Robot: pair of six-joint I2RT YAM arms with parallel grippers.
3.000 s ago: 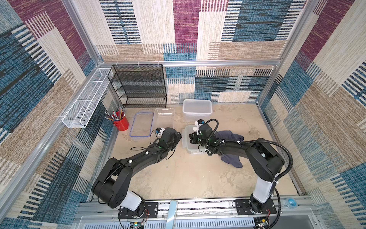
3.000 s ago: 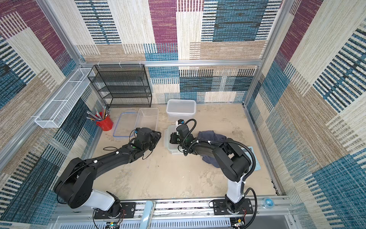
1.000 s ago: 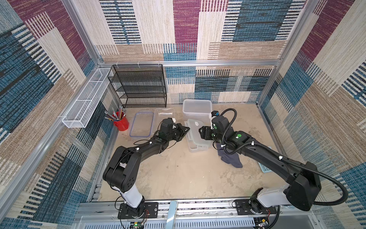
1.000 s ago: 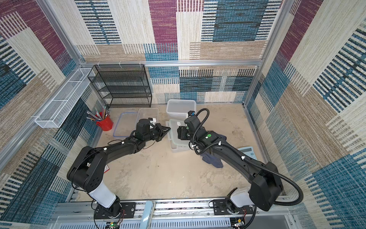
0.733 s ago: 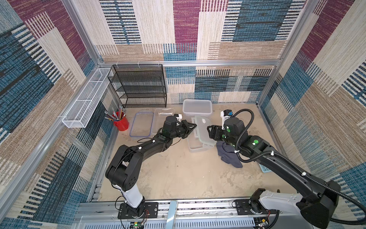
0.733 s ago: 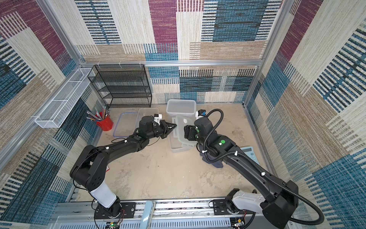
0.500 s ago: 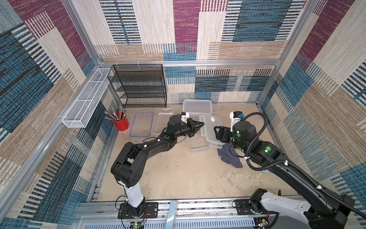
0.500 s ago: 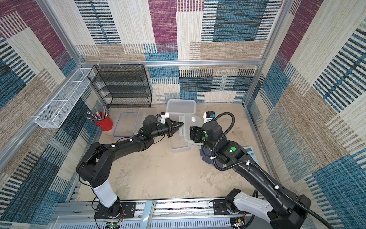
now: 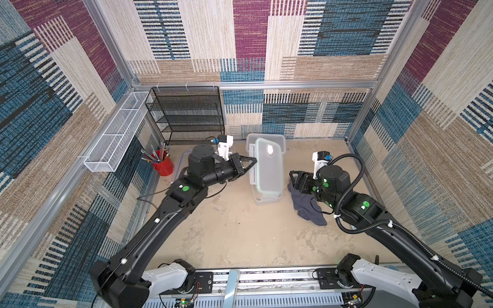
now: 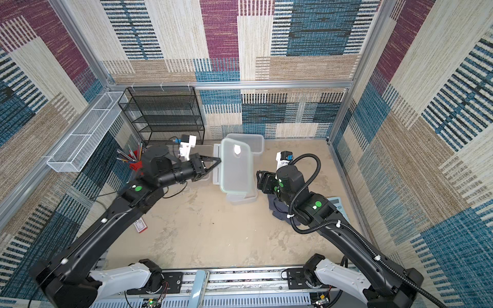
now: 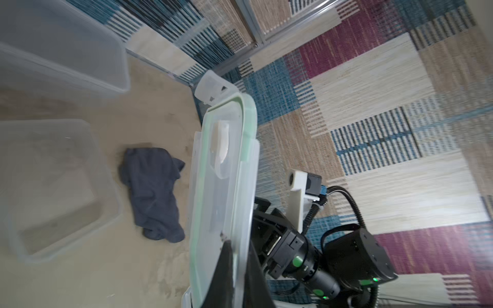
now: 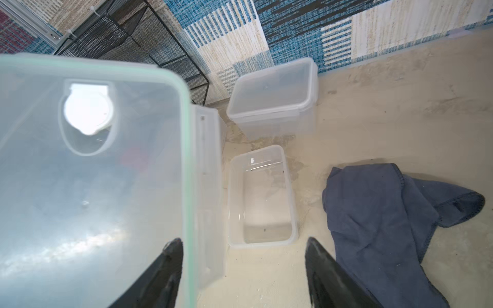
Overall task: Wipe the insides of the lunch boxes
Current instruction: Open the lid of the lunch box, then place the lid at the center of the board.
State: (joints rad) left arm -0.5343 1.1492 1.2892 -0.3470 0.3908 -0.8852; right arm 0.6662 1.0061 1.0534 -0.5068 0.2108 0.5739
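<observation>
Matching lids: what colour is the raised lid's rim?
Pale green rim, clearest in the left wrist view.

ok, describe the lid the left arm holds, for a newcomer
From the black wire rack at the back, look right: the left arm's jaws hold a frosted lid above the tubs. Unlike them it is flat, green-rimmed, with a white tab.

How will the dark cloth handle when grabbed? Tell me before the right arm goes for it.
Probably floppy: the dark cloth lies crumpled in soft folds, so it should drape and trail from a pinch. Likely light: it looks like thin fabric with a stitched hem. Pushed, it would probably bunch up rather than slide or roll.
</observation>
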